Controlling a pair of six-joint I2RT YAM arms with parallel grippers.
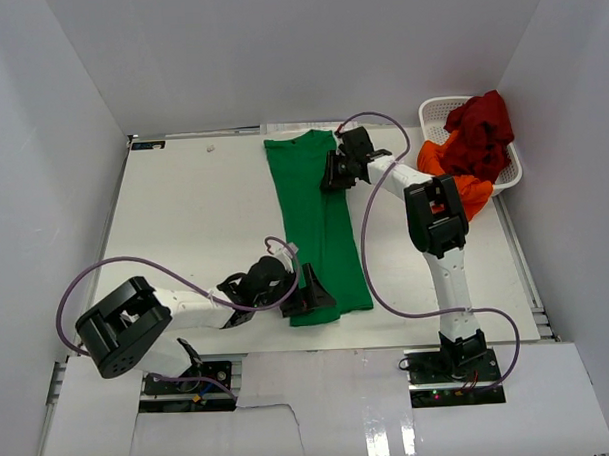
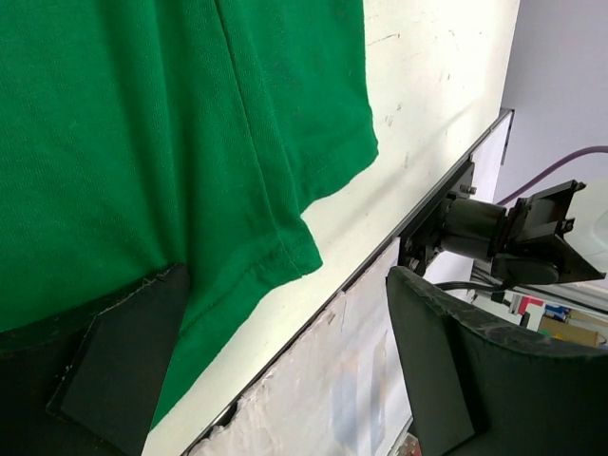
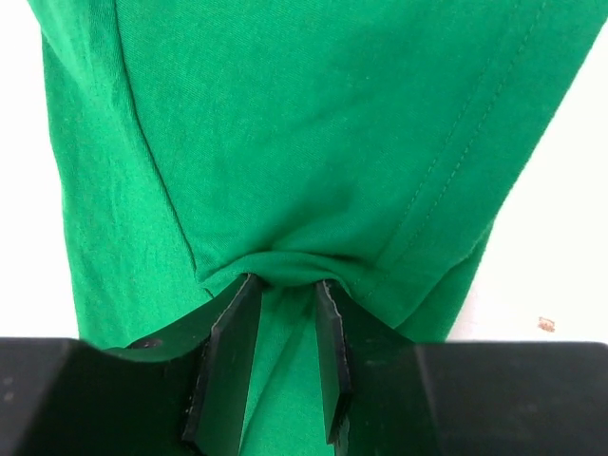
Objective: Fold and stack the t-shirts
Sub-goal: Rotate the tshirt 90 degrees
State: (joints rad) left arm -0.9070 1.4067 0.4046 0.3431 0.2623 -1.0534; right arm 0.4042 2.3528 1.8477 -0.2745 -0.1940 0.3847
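The bright green t-shirt (image 1: 320,227) lies folded lengthwise as a long strip down the middle of the table. My right gripper (image 1: 333,174) is at its far end, by the collar. In the right wrist view this gripper (image 3: 288,282) is part open on a puckered fold of the green cloth (image 3: 304,123). My left gripper (image 1: 305,291) is at the shirt's near hem. In the left wrist view it (image 2: 285,285) stands wide open, with the hem (image 2: 142,114) lying against one finger (image 2: 123,351). The dark red t-shirt (image 1: 481,132) and the orange t-shirt (image 1: 465,189) are heaped in the basket.
The white lattice basket (image 1: 435,108) stands at the far right corner against the wall. The table's near edge (image 2: 313,313) runs just beside the green hem. White walls close in the left, back and right sides. Purple cables loop over both arms.
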